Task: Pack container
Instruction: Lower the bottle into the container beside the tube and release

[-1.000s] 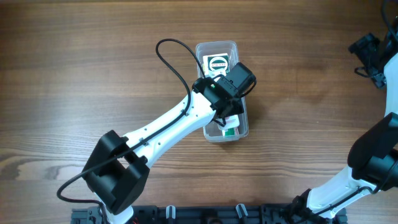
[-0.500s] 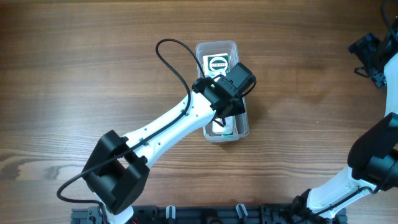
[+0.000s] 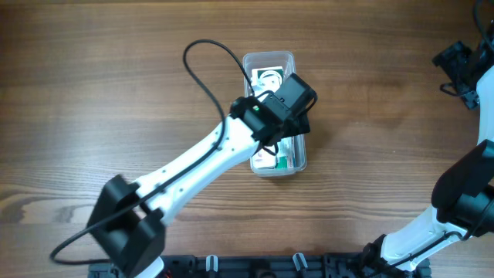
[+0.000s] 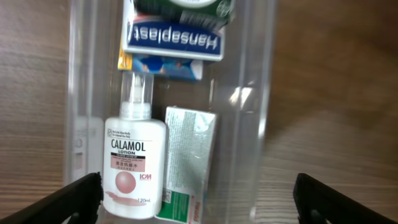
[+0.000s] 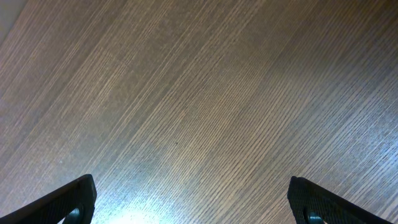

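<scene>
The container (image 3: 268, 55), a clear plastic tub, lies lengthwise at the table's middle. Inside it lie a white Calamol lotion bottle (image 4: 132, 165), a green-and-white box (image 4: 189, 155) beside it, and a blue Hansaplast box (image 4: 174, 40) further along. A round-logo pack (image 3: 269, 77) shows at the far end. My left gripper (image 3: 289, 116) hovers over the tub's near half, open, and hides the middle of it. In the left wrist view its gripper (image 4: 199, 205) has a finger outside each tub wall and holds nothing. My right gripper (image 3: 459, 66) is open over bare wood (image 5: 196, 202).
The wooden table (image 3: 116, 93) surrounds the tub. My left arm (image 3: 201, 162) runs diagonally from the front left, with a black cable (image 3: 202, 58) looping above it. The right arm (image 3: 463, 193) stands along the right edge. A black rail (image 3: 255, 266) lines the front.
The left jaws have opened wide above the tub. The white lotion bottle now lies free beside the green box. The left arm has shifted slightly left. The right arm has not moved.
</scene>
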{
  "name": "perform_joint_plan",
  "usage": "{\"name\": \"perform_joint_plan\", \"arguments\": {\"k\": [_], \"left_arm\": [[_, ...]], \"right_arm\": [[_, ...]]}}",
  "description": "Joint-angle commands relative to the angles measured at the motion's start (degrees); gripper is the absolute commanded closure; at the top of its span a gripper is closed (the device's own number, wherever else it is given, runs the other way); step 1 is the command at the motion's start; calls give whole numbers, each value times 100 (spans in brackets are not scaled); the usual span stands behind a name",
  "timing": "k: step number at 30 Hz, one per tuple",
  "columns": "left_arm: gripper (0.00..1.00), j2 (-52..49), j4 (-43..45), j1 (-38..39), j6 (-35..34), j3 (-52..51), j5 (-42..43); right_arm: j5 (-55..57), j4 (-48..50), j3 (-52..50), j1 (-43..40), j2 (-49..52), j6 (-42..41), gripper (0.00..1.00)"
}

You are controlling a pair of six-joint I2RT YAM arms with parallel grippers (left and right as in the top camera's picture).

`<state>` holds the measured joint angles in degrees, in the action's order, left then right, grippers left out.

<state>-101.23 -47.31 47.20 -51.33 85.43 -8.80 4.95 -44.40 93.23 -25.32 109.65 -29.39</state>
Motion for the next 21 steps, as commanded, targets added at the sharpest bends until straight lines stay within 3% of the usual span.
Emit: {"name": "perform_joint_plan", "arguments": {"k": [1,7,21], "left_arm": [[0,750,-92,4,212,9,-382],[0,1609,-839,2,210,9,-1360],[0,1788,-1453,4,210,7,-1032]], "right_arm": [[-28,28,-15,2,76,-70,0],[-28,28,-15,2,76,-70,0],[-28,28,-15,2,76,-68,0]]}}
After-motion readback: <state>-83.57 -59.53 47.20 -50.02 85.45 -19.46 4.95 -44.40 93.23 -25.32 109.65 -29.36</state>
